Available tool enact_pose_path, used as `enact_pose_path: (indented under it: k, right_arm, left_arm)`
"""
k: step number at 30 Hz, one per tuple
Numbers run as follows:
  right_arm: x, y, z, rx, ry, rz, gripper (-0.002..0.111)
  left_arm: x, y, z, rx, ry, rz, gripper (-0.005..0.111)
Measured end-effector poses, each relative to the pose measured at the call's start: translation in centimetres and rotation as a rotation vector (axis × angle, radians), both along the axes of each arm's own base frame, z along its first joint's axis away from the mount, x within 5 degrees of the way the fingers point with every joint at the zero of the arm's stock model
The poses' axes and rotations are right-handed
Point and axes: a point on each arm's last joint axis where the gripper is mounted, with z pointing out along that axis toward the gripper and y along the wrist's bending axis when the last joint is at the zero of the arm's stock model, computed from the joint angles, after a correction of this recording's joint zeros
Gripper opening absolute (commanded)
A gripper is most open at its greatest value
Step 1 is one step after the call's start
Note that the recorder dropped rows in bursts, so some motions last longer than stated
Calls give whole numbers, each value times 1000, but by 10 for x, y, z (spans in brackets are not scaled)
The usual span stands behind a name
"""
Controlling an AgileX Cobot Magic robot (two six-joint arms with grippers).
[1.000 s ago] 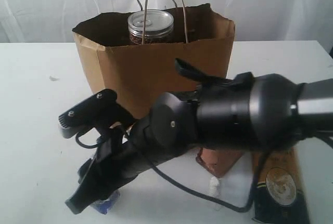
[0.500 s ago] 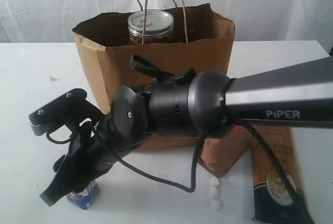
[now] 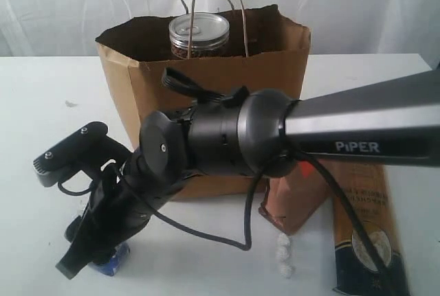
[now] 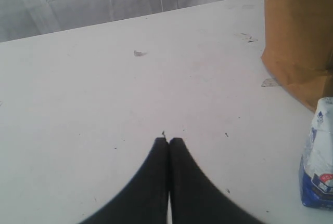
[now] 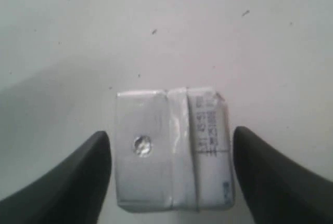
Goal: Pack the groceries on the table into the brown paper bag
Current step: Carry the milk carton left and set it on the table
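Note:
The brown paper bag (image 3: 206, 83) stands upright at the middle of the table (image 3: 41, 117), with the dark pull-tab can (image 3: 199, 33) showing at its top. My right gripper (image 3: 89, 255) reaches across to the front left and hangs open over the small white-blue carton (image 3: 113, 259). In the right wrist view the carton's top (image 5: 171, 151) lies between the spread fingers (image 5: 78, 177), apart from both. My left gripper (image 4: 169, 140) is shut and empty above bare table, with the carton (image 4: 320, 156) and bag (image 4: 299, 37) off to one side. The jar and bottle are out of view.
The brown-orange pouch (image 3: 295, 203) leans in front of the bag's right corner. The long brown-blue spaghetti pack (image 3: 368, 234) lies beside it at the front right. Small white crumpled bits (image 3: 283, 255) sit near the pouch. A white curtain hangs behind the table.
My right arm has swung left and lower across the front of the bag, bringing its open gripper over the carton. Bag, can, pouch and spaghetti pack have not moved.

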Motion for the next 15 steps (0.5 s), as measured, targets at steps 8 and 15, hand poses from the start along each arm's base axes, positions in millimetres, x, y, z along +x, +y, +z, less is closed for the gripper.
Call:
enact_pose_path:
  k: [8,15]
  right_arm:
    - [-3,-3,15,19,-18,12,68]
    - [-7,-10,47,81,-53,4,68]
  left_arm:
    - [0,0,0,0,0,0,0]
    - [0,0,0,0,0,0,0]
